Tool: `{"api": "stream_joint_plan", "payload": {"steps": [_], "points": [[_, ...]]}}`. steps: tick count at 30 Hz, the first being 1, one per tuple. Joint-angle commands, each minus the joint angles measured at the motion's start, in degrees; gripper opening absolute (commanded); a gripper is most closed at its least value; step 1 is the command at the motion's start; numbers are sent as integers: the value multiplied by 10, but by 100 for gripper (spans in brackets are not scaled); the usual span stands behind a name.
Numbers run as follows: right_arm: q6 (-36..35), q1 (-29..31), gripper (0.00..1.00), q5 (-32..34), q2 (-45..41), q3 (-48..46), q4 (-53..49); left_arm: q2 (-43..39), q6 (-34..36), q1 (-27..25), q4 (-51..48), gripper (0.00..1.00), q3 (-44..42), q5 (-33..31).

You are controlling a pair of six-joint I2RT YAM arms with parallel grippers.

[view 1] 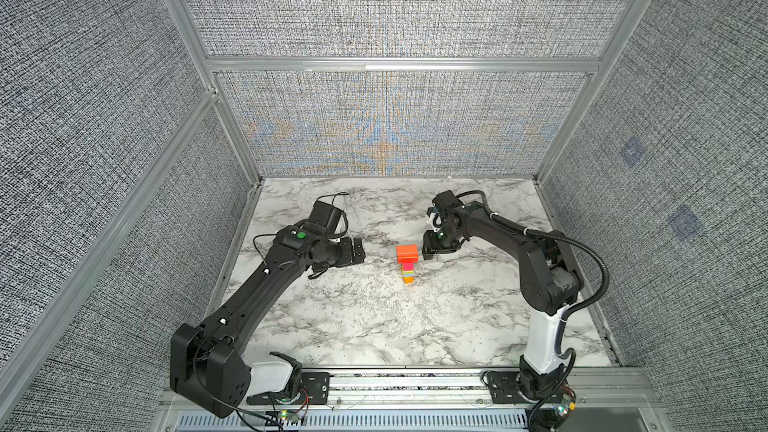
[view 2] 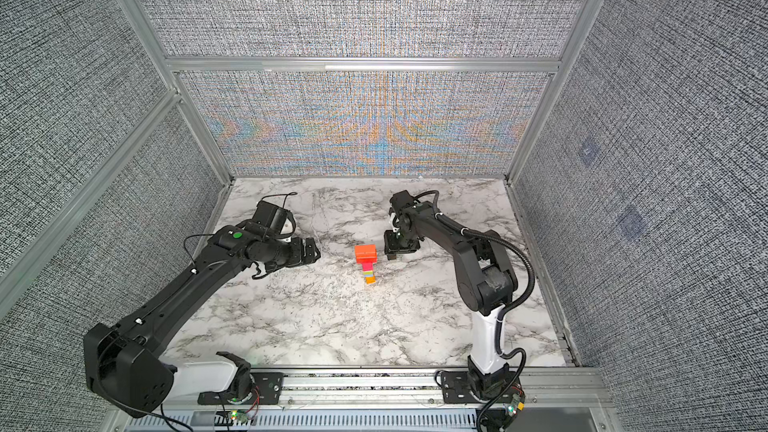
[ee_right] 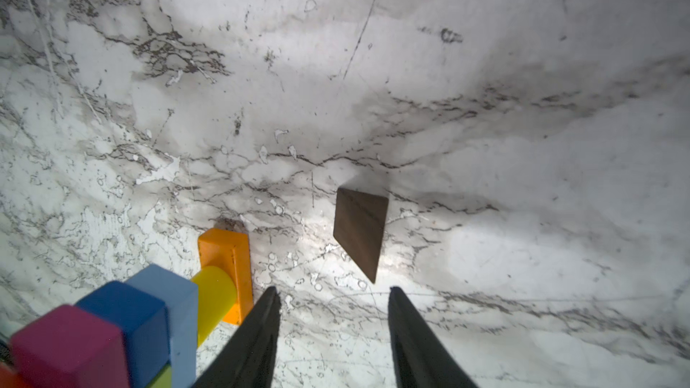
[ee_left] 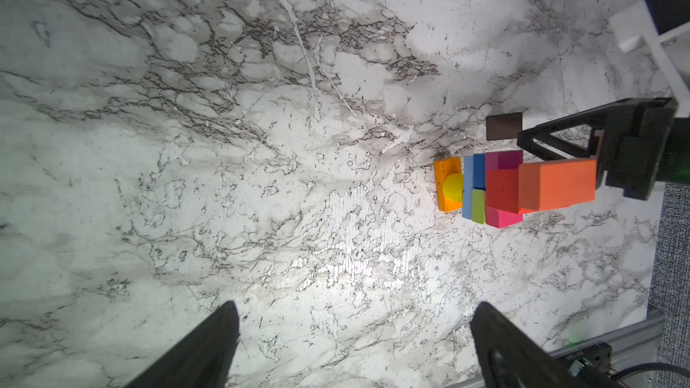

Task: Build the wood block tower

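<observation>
Tabletop holds one wood block tower — plus one brown block.

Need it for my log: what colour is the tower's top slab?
The top slab is orange-red; the left wrist view shows it best.
</observation>
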Motion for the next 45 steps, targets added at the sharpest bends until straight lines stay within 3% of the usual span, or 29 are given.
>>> {"api": "stream_joint_plan", "payload": {"steps": [1, 4, 12, 19, 25, 37, 43, 45], "points": [[11, -3, 40, -5, 24, 16, -31, 0, -1, 1, -4, 99, 0, -1], [21, -6, 35, -10, 45, 23, -31, 1, -2, 1, -2, 99, -3, 0], [22, -11, 33, -18, 73, 34, -33, 6, 0, 0, -2, 99, -1, -1], [20, -13, 16, -14, 78, 35, -35, 12, 0, 2, 0, 99, -1, 1], [14, -18, 8, -12, 74, 34, -45, 13, 1, 2, -2, 99, 3, 1], [-2, -35, 2, -26, 33, 25, -57, 22, 2, 2, 0, 99, 16, 8], [-32, -35, 2, 57, 20, 41, -101, 25, 3, 2, -1, 99, 19, 8], [-32, -35, 9, 94, 13, 48, -116, 26, 4, 2, -3, 99, 20, 7]]}}
